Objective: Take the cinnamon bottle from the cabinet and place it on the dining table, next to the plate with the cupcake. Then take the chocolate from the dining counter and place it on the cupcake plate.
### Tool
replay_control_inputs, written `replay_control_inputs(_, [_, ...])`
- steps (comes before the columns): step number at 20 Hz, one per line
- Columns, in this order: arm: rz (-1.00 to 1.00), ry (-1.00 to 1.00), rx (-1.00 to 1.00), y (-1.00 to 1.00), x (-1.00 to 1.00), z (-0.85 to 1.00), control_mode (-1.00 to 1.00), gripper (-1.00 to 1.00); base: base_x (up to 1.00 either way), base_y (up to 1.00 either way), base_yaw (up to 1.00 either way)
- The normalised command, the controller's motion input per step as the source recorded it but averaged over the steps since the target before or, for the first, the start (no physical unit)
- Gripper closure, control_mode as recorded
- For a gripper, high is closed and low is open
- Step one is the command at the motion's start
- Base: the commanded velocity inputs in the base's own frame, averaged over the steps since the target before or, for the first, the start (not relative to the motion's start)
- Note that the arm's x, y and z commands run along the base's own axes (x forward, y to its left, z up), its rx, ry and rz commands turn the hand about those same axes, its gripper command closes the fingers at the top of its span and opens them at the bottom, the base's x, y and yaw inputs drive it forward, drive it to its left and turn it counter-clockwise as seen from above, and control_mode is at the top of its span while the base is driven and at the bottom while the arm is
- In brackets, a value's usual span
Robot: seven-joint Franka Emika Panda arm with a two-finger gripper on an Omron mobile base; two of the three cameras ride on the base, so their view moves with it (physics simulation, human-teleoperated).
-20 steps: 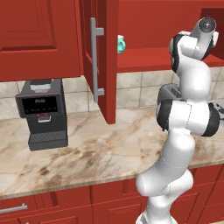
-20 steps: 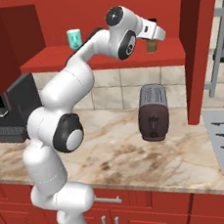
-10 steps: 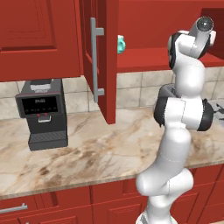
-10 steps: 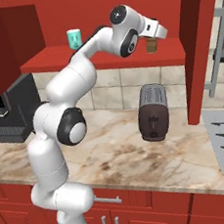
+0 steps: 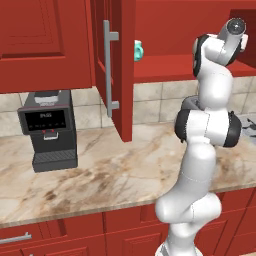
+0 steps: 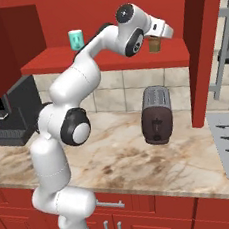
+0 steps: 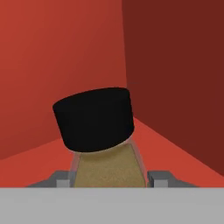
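- Arm rises from lower left of right base view, bends up and right toward upper centre.
- Gripper (image 6: 154, 40) at upper right of centre, pointing right.
- Hand view: fingertips (image 7: 161, 179) low, flanking a bottle; contact unclear.

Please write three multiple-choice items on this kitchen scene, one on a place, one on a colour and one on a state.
1. Where does the cinnamon bottle stand?
A. on the cabinet shelf
B. on the marble counter
C. on top of the toaster

2. What colour is the bottle's cap?
A. white
B. black
C. teal

3. How does the gripper stand to the bottle?
A. far from it, over the counter
B. its fingers on either side of the bottle's body
C. carrying it above the coffee machine

Answers: 1 A, the right base view shows it on the red shelf. 2 B, the hand view shows a black cap. 3 B, the fingers flank the tan body there.
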Motion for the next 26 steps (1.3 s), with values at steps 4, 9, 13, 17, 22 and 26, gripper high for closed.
replay_control_inputs(4, [0.0,0.0,-0.06,0.31,-0.55,-0.2,-1.0,1.0,0.0,0.0,0.0])
replay_control_inputs(9, [0.06,-0.03,-0.13,0.82,-1.0,-0.59,-1.0,1.0,0.0,0.0,0.0])
replay_control_inputs(13, [0.16,-0.06,-0.14,0.97,-1.0,-0.5,-1.0,1.0,0.0,0.0,0.0])
replay_control_inputs(17, [0.21,-0.09,0.0,0.42,-1.0,0.02,-1.0,1.0,0.0,0.0,0.0])
replay_control_inputs(22, [0.25,0.0,0.0,0.33,-1.0,0.02,-1.0,1.0,0.0,0.0,0.0])
replay_control_inputs(26, [0.27,0.0,0.0,0.42,-1.0,0.0,-1.0,1.0,0.0,0.0,0.0])
